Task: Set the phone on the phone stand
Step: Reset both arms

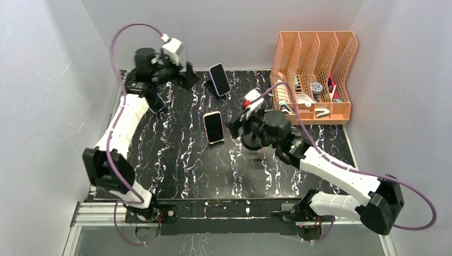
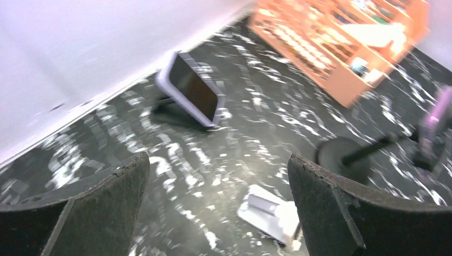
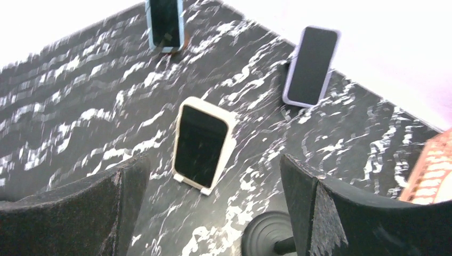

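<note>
Obstacles: cream phone (image 1: 214, 127) on white stand (image 2: 266, 210), mid-table; lavender phone (image 1: 219, 79), propped near the back wall (image 1: 240, 32); blue phone (image 1: 157, 102), left side, partly under the left arm (image 1: 128, 114); round black base (image 1: 250, 141) with stem, just right of the cream phone; orange organiser (image 1: 312, 74), back right corner. Free room: near half of the table (image 1: 213, 176) between the arms; lane between cream and lavender phones.

The left arm (image 1: 125, 120) runs from the near edge along the left edge to the far-left corner, the left gripper (image 1: 186, 78) spread wide there, while the right arm (image 1: 341, 173) elbows out at the near-right corner and reaches mid-table, the right gripper (image 1: 235, 127) likewise spread wide
</note>
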Controlling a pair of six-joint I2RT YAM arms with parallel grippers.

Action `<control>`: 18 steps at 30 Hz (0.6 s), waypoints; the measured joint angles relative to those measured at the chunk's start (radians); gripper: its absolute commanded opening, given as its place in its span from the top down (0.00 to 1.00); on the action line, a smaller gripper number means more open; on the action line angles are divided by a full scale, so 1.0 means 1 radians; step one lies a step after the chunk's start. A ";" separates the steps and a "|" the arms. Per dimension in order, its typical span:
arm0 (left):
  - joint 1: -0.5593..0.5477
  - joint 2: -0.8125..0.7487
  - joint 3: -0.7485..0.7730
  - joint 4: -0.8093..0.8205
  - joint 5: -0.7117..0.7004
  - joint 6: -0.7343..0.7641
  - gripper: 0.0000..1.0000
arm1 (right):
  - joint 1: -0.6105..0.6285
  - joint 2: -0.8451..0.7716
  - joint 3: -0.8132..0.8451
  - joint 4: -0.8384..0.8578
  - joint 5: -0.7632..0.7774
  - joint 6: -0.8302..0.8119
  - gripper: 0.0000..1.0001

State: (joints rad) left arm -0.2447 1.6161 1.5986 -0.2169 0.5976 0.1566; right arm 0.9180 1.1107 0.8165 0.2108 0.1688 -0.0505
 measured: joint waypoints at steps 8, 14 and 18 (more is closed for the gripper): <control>0.126 -0.289 -0.264 0.134 -0.278 -0.105 0.02 | -0.288 -0.044 0.153 -0.114 -0.045 0.083 0.01; 0.154 -0.437 -0.404 0.143 -0.361 -0.113 0.02 | -0.551 -0.095 0.158 -0.226 -0.100 0.187 0.01; 0.184 -0.449 -0.436 0.144 -0.384 -0.117 0.02 | -0.689 -0.142 0.160 -0.291 -0.070 0.262 0.01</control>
State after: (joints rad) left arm -0.0605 1.1667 1.1629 -0.0731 0.2134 0.0395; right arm 0.2295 0.9691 0.9764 -0.0807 0.0990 0.2119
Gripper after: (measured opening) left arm 0.983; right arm 0.985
